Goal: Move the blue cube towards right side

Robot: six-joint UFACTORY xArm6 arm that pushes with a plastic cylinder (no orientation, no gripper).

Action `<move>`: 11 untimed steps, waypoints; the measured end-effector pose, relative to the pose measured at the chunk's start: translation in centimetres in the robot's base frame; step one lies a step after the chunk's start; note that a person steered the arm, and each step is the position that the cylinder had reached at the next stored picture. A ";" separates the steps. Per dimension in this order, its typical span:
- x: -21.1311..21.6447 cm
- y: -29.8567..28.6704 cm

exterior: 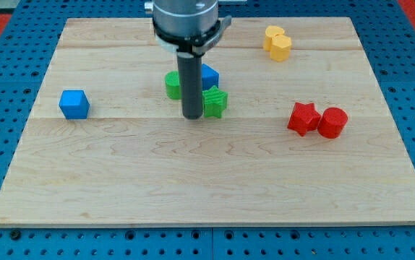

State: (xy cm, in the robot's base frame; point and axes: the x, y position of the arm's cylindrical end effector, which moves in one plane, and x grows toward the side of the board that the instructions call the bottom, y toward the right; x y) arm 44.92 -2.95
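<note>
Left of my tip [192, 115], blue cube [74, 104], well apart.

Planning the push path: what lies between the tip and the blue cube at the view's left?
Only bare board: camera view shows nothing between my tip and the blue cube.

Dark rod [192, 87] (grey metal collar)

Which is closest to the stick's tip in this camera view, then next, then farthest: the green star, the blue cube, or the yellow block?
1. Green star-shaped block: right beside my tip, on the view's right.
2. Blue cube: off at the view's left.
3. Yellow block: up at the view's top right, only slightly farther than the cube.
</note>
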 end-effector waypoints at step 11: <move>-12.4 -16.8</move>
